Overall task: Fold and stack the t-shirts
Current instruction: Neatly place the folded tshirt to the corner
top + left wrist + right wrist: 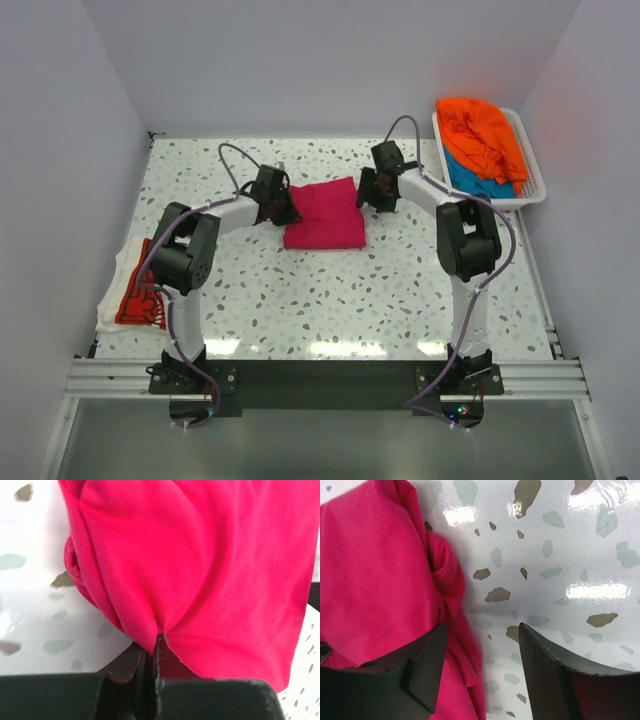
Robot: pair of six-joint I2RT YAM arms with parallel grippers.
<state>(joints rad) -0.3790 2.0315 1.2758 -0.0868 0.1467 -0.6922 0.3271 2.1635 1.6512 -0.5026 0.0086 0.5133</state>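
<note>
The magenta-pink t-shirt (325, 214) lies folded small at the table's middle back. My left gripper (283, 207) is at its left edge, shut on a pinch of the pink cloth (150, 580). My right gripper (368, 192) is open at its right edge; one finger (422, 665) is over the cloth (375, 575), the other over bare table. The orange t-shirt (485, 135) lies on the teal-blue t-shirt (478, 180) in the basket. The red t-shirt with a black print lies at the left table edge.
The white slatted basket (530, 185) stands at the back right corner. White cloth (110, 305) shows under the red shirt. The speckled tabletop (330, 300) spreads in front of the pink shirt. Grey walls close in on three sides.
</note>
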